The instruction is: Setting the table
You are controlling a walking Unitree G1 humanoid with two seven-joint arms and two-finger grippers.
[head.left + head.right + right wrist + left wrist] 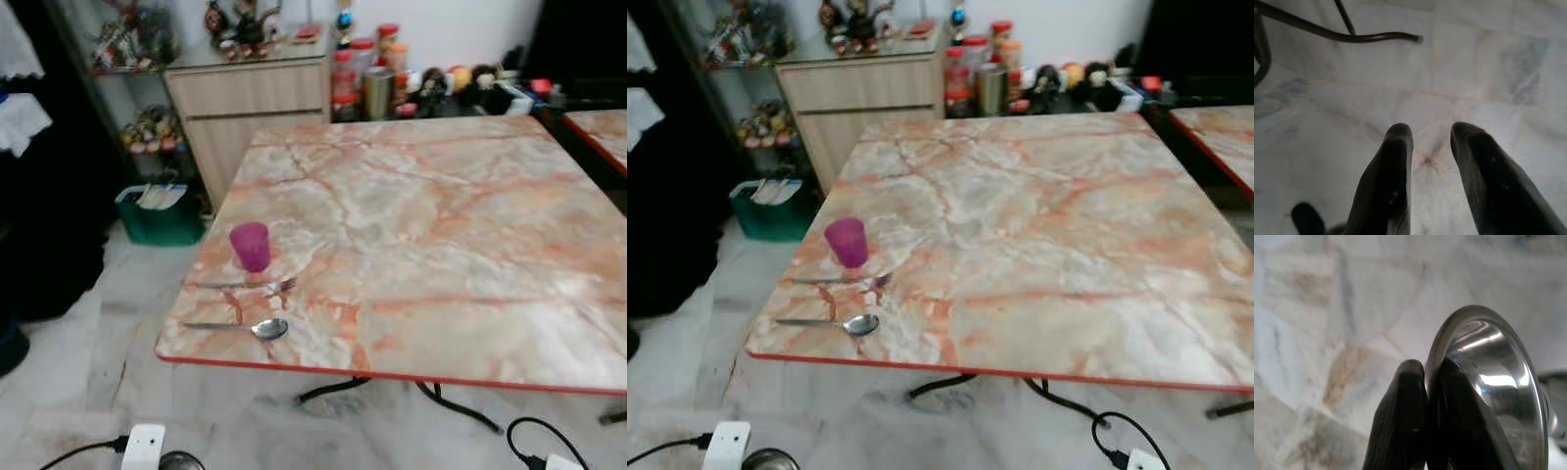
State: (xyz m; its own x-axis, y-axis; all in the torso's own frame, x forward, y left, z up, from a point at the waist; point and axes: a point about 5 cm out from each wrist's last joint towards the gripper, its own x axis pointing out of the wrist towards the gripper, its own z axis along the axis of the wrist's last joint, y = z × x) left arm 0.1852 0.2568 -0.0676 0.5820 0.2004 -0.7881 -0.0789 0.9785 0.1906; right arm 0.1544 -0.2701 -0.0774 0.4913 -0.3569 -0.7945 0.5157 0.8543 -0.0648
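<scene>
Behind the far edge of the table, a wooden cabinet [250,108] with little toys [240,24] on top. Beside it, jars with red lids [364,69]. On the floor, a green bin [159,212].

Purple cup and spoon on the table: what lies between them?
A fork lies between the purple cup and the spoon, handle pointing toward the table's left edge. Both eye views show it.

The steel bowl [1493,391] is cut off by the picture's edge.
</scene>
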